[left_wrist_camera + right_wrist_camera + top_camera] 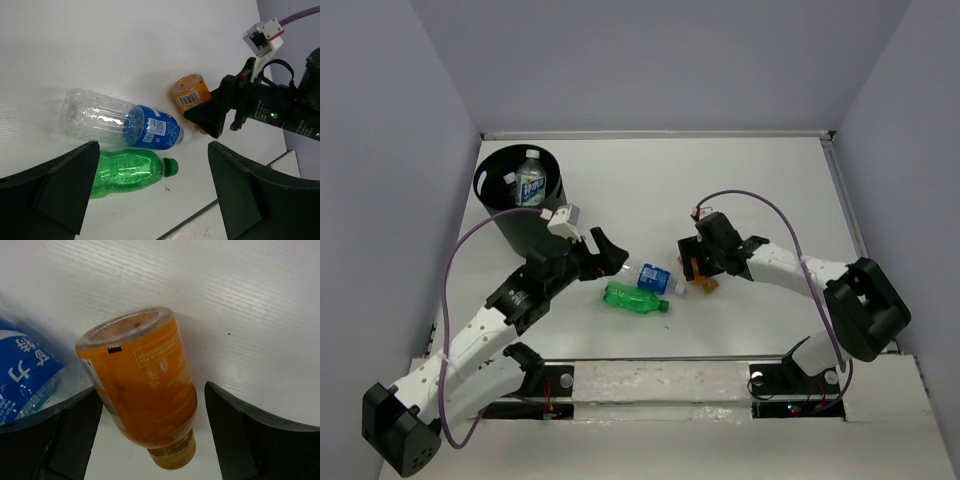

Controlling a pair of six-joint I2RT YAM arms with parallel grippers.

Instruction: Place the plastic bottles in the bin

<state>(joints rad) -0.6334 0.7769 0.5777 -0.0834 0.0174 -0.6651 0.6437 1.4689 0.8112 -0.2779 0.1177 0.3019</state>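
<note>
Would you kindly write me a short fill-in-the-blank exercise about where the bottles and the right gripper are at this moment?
The black round bin holds ___ clear labelled plastic bottle.
The open right gripper straddles a lying plastic bottle coloured ___.
The green plastic bottle lies on the white table beside a clear plastic bottle with a ___ label.
Missing words: one; orange; blue.
</note>
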